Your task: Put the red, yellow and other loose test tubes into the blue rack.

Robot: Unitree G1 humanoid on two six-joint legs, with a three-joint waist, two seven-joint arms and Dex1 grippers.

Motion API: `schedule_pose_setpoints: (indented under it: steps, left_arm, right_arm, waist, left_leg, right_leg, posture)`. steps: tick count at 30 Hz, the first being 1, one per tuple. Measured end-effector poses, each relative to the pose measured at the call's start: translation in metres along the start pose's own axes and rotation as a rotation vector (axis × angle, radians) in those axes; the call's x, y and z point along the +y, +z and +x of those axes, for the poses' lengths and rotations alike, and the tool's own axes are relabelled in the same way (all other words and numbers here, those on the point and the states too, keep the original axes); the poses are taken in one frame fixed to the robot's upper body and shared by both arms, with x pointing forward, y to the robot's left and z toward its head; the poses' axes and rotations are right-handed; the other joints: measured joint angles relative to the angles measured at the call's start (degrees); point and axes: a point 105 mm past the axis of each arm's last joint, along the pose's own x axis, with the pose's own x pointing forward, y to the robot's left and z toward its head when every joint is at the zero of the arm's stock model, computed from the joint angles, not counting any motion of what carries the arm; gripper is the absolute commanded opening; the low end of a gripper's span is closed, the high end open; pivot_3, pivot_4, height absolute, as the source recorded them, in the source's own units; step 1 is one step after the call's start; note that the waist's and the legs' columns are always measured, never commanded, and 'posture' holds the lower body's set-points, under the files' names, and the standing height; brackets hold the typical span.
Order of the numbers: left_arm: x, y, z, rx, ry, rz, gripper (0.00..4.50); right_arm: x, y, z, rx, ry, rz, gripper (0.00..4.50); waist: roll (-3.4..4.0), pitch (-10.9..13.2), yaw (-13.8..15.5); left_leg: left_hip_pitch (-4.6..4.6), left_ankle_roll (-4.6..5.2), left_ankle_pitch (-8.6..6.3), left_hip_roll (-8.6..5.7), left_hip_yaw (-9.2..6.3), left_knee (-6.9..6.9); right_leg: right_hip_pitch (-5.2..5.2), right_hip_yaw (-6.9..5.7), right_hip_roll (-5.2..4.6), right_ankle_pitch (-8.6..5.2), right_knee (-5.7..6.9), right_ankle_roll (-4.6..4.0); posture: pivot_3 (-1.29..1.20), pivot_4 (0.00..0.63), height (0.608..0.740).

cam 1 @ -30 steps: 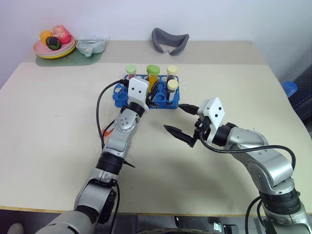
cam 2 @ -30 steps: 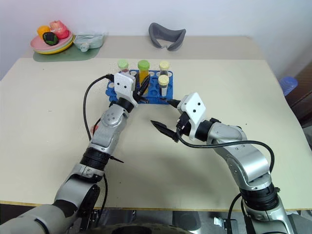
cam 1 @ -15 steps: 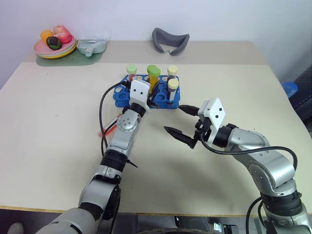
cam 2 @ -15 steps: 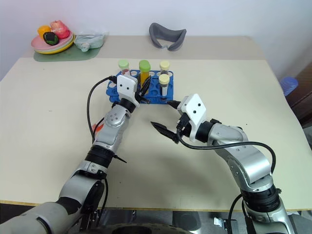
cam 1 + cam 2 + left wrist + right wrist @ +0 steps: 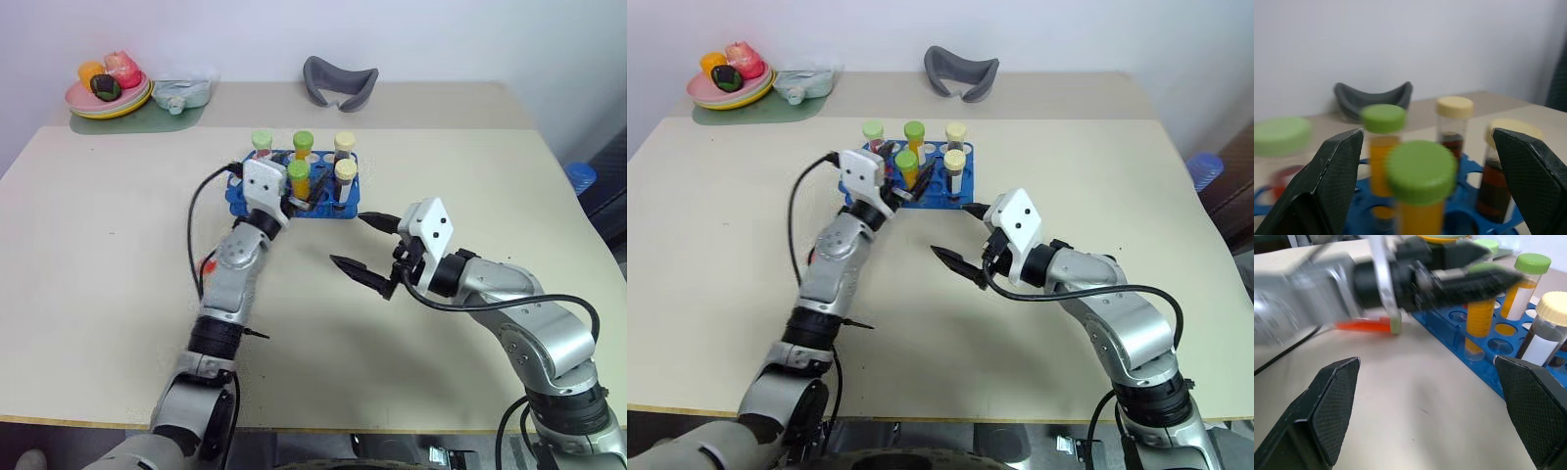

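The left hand [image 5: 1420, 186] stands open at the blue rack [image 5: 338, 206], upper centre of frame, its fingers either side of a yellow-orange tube [image 5: 299, 179] now seated in a front hole (a second ago it was still gripped). It should back off straight, clear of the caps. The right hand [image 5: 364, 243] hangs open and empty mid-frame. A red tube [image 5: 1366, 325] lies on the bench [image 5: 118, 245].

Glossy blue plastic rack [image 5: 238, 199], matt tabletop [image 5: 108, 245]

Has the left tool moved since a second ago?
Yes. The left tool has let go of the yellow tube, now standing in the blue rack, and drawn back toward the rack's left end.
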Motion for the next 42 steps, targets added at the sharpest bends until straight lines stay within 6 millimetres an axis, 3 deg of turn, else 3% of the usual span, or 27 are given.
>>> schedule_pose_setpoints:
  steps: [5,11,17,22,30,35,42]
  left_arm:
    - [0.021,0.039,-0.02,0.068,-0.041,0.018,4.44]
    - [0.04,0.058,-0.046,0.296,-0.099,0.082,4.44]
    - [0.059,0.04,-0.071,0.764,-0.124,0.178,4.44]
    - [0.061,0.005,-0.081,1.122,-0.149,0.086,4.44]
    - [0.076,-0.022,-0.084,1.361,-0.169,0.157,4.44]
    - [0.091,-0.029,-0.083,1.41,-0.175,0.183,4.44]
    - [0.082,-0.039,-0.075,1.45,-0.234,0.102,4.44]
  right_arm:
    - [-0.002,0.001,-0.007,0.016,0.016,-0.02,4.5]
    - [0.0,0.001,-0.01,0.033,0.065,-0.04,4.5]
    - [0.0,0.005,-0.005,0.012,0.096,-0.048,4.5]
    - [0.006,0.008,0.002,-0.007,0.148,-0.055,4.5]
    - [0.01,0.005,0.005,-0.007,0.169,-0.047,4.5]
    - [0.011,0.005,0.005,-0.008,0.165,-0.045,4.5]
    - [0.014,0.004,0.006,-0.012,0.157,-0.043,4.5]
  waist:
    - [0.0,0.0,0.0]
    - [0.0,0.0,-0.2]
    - [-0.01,0.0,-1.1]
    - [-0.03,0.0,-1.4]
    - [-0.02,0.0,-1.3]
    - [-0.03,0.0,-1.3]
    - [-0.03,0.0,-1.3]
  left_leg:
    - [0.01,0.06,-0.03,0.01,-0.01,0.0]
    - [0.02,0.21,-0.12,0.03,-0.02,0.0]
    - [0.03,0.23,-0.13,0.02,-0.08,-0.03]
    - [0.01,0.22,-0.12,0.03,-0.09,-0.03]
    - [0.0,0.05,-0.03,0.03,-0.08,-0.05]
    - [-0.04,0.07,-0.04,0.03,-0.08,-0.04]
    - [-0.05,0.11,-0.06,0.03,-0.08,-0.03]
  right_leg:
    - [0.02,-0.01,0.0,0.0,0.0,0.0]
    - [0.03,-0.02,0.01,-0.01,0.02,0.0]
    - [0.04,-0.06,0.03,-0.01,0.02,0.0]
    - [0.01,-0.08,0.06,-0.02,0.04,0.0]
    - [-0.04,-0.07,0.07,-0.03,0.06,-0.01]
    - [-0.05,-0.08,0.07,-0.03,0.04,-0.01]
    - [-0.06,-0.08,0.06,-0.03,0.06,-0.01]
  posture:
    - [0.0,0.15,0.74]
    - [0.0,0.15,0.74]
    - [0.0,0.15,0.74]
    - [0.0,0.15,0.74]
    - [0.0,0.15,0.74]
    - [0.0,0.15,0.74]
    - [0.0,0.15,0.74]
